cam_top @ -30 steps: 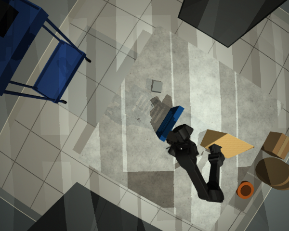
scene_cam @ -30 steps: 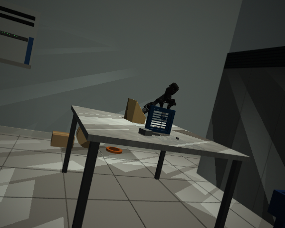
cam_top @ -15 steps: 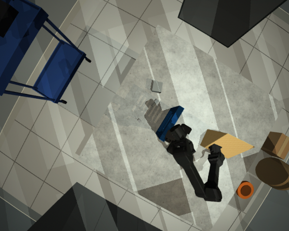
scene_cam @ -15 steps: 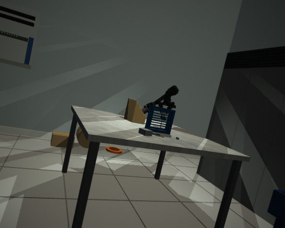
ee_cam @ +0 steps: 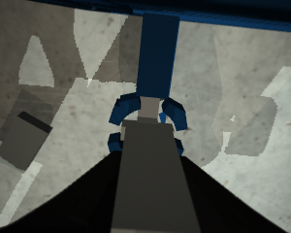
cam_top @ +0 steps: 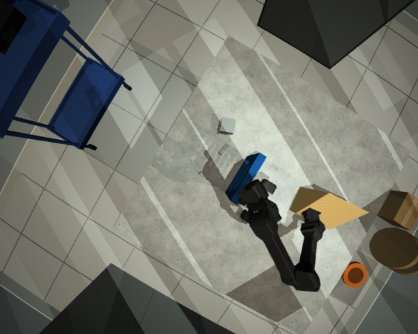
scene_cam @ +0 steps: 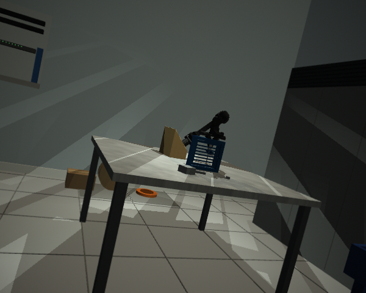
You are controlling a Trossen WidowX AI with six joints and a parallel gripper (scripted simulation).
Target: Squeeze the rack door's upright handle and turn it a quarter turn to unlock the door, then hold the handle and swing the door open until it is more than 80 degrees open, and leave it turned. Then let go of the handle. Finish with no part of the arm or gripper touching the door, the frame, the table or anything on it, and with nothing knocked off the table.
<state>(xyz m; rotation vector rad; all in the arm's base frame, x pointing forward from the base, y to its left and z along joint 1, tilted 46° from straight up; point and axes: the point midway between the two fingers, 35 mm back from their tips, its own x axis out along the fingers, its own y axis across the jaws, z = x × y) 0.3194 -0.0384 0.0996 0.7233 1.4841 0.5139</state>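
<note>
The blue rack frame (cam_top: 258, 163) (scene_cam: 221, 154) (ee_cam: 233, 14) stands upright on the table (cam_top: 187, 229) (scene_cam: 139, 170). In the wrist view a blue bar (ee_cam: 157, 58) runs from it to blue clips around the grey handle (ee_cam: 152, 184). My gripper (ee_cam: 148, 162) points down at the handle, with a black finger against each side; it is shut on the handle. In the top view the arm hides the handle and fingertips. The door looks closed or nearly so, but its exact angle is hidden. How far the handle is turned cannot be told.
A tan wedge (cam_top: 341, 211) (scene_cam: 174, 143) stands beside the arm. A grey block (cam_top: 227, 124) (scene_cam: 186, 169) and a small grey piece (cam_top: 223, 148) lie beyond the rack. A grey block (ee_cam: 24, 143) shows left of the handle in the wrist view.
</note>
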